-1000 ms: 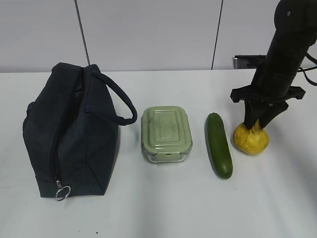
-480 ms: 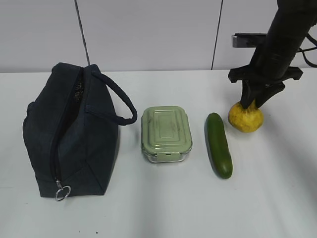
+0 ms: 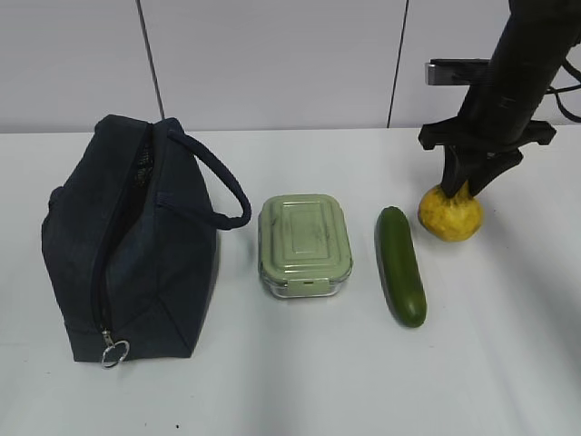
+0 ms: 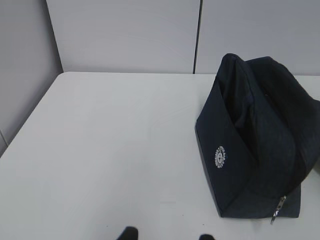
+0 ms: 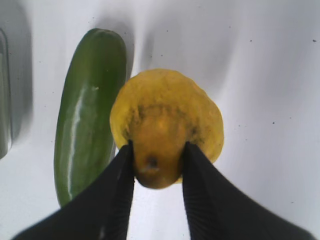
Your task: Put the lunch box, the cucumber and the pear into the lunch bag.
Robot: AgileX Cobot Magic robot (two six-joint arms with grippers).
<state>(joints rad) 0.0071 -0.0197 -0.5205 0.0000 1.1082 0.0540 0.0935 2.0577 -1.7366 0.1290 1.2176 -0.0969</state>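
Pear (image 5: 167,125), pinched at its narrow top by my right end effector (image 5: 157,162) near the worktop's far right edge, is the item in hand, and next I must carry it across to the lunch bag (image 3: 132,241) at the left.

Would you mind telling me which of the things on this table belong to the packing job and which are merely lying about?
Part of the job:
- lunch bag
- lunch box
- cucumber
- pear, its narrow top gripped by the right gripper

Lying about:
- nothing else rests on the white table; only the wall panels stand behind it
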